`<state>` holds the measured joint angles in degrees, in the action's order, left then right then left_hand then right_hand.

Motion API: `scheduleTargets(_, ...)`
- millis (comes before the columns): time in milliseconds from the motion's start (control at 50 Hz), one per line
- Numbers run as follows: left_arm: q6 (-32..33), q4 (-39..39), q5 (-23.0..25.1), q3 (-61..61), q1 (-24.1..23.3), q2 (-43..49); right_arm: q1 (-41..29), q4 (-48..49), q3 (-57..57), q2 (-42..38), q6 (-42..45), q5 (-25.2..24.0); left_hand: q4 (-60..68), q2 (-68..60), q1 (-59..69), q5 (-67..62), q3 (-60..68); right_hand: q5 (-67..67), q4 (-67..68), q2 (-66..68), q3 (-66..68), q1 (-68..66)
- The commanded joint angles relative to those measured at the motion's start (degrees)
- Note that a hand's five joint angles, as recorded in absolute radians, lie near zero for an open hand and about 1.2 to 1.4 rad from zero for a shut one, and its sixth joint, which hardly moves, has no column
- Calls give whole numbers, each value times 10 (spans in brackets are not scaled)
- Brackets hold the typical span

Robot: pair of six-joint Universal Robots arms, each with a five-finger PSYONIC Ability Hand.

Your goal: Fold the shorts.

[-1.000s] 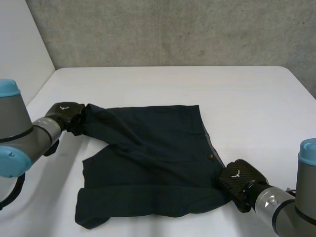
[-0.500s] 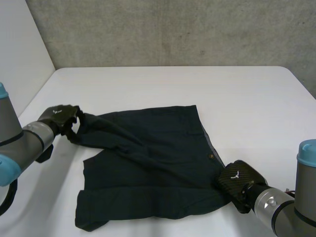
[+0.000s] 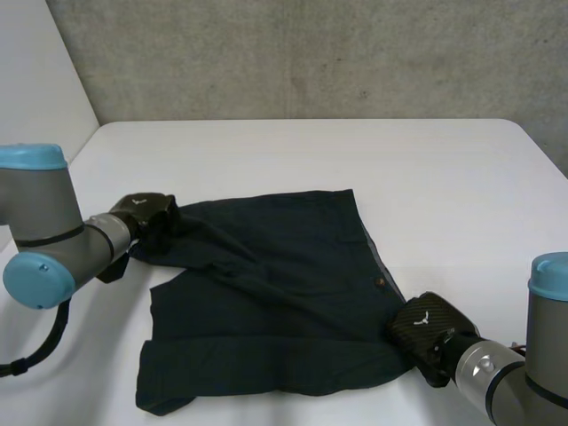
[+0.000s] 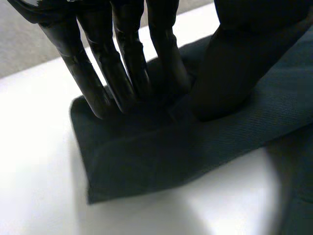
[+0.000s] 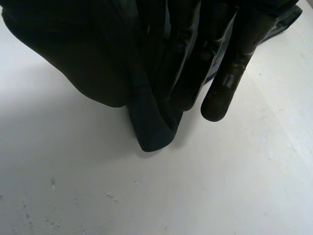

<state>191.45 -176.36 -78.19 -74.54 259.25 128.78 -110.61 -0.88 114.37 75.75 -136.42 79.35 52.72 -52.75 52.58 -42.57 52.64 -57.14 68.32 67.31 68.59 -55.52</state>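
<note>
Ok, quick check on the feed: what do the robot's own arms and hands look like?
The left arm and right arm are thick grey tubes with rounded joints closed by light-blue caps. Each ends in a black hand with a glossy, woven-looking shell and a small white mark on its back: left hand, right hand. The fingers are slim, black and round-tipped.

Left hand (image 3: 145, 211) and right hand (image 3: 424, 327) both pinch tight

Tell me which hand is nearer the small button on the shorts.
Right. The right hand grips the shorts at the corner close beside the button; the left hand grips the opposite corner, across the cloth.
</note>
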Motion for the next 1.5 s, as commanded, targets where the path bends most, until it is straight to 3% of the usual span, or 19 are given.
scheduleTargets(20, 2, 2, 14, 1, -7, 5, -1, 0, 0, -10, 1, 1, -78, 78, -77, 77, -77, -129, 117, 127, 114, -245)
scheduleTargets(220, 2, 0, 14, 18, -16, 13, -1, 0, 0, -10, 1, 1, -147, 148, -146, 146, -147, -129, 117, 127, 114, -245)
scheduleTargets(460, 5, 0, 13, 36, -39, 44, 0, 1, 0, -16, 1, 1, -106, 106, -104, 104, -105, -129, 117, 127, 114, -245)
scheduleTargets(540, 5, 0, 13, 48, -40, 52, 0, 1, 0, -16, 1, 1, 22, -22, 23, -24, 23, -129, 117, 127, 114, -245)
scheduleTargets(600, 4, 1, 10, 55, -40, 55, 0, 4, 0, -16, 1, 2, 272, -272, 273, -274, 273, -129, 117, 127, 114, -245)
scheduleTargets(700, 4, 1, 3, 52, -40, 39, 0, 7, 0, -16, 2, 3, 273, -273, 274, -274, 274, -129, 117, 127, 114, -245)
scheduleTargets(940, 3, 7, -14, -48, 10, -139, -2, 7, 0, -16, 3, 4, 273, -273, 274, -274, 274, -129, 117, 127, 114, -245)
scheduleTargets(1160, 4, 7, -21, -112, 5, -150, -3, 7, 1, -17, 3, 4, 273, -273, 274, -274, 274, -129, 117, 127, 114, -245)
scheduleTargets(1300, 11, 8, -82, -132, 10, -152, -2, 8, 3, -17, 2, 3, 273, -273, 274, -274, 274, -129, 117, 127, 114, -245)
scheduleTargets(1480, 105, 11, -106, -169, 2, -159, -3, 10, -1, -15, 1, 0, 273, -273, 274, -274, 274, -129, 117, 127, 114, -245)
scheduleTargets(1500, 107, 11, -104, -172, 2, -163, -3, 11, -1, -15, 0, -1, 168, -168, 169, -170, 169, -129, 117, 127, 114, -245)
